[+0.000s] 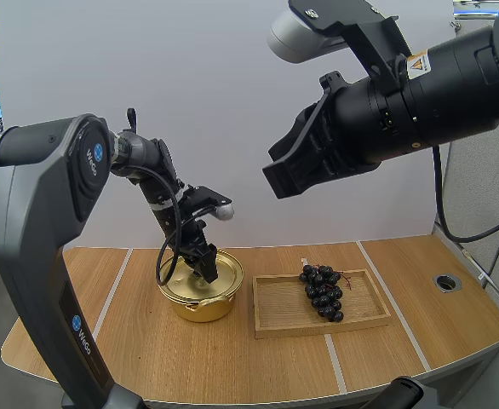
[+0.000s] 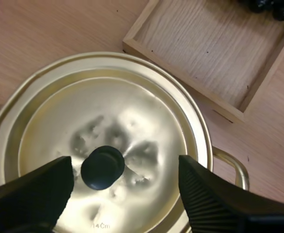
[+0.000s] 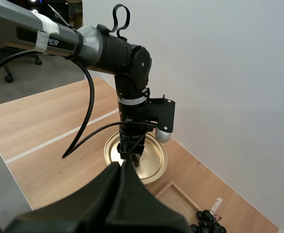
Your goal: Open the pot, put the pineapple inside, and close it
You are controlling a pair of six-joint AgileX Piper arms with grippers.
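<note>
While L gripper (image 2: 125, 167) hangs spread apart, lid knob (image 2: 102, 167) sits btwn its fingers; R gripper (image 3: 121, 169) pressed together, empty, well above pot (image 1: 200, 303).

Not much lettering here. The pot lid (image 2: 132, 104) has "14Cm" stamped near its rim. The left arm (image 3: 59, 41) reads "PER" in white. From above, its grey casing carries a round blue logo (image 1: 99, 153) with white letters, maybe "WeGo", printed twice. The right arm (image 1: 454, 77) wears a yellow warning-triangle sticker (image 1: 417, 61).
</note>
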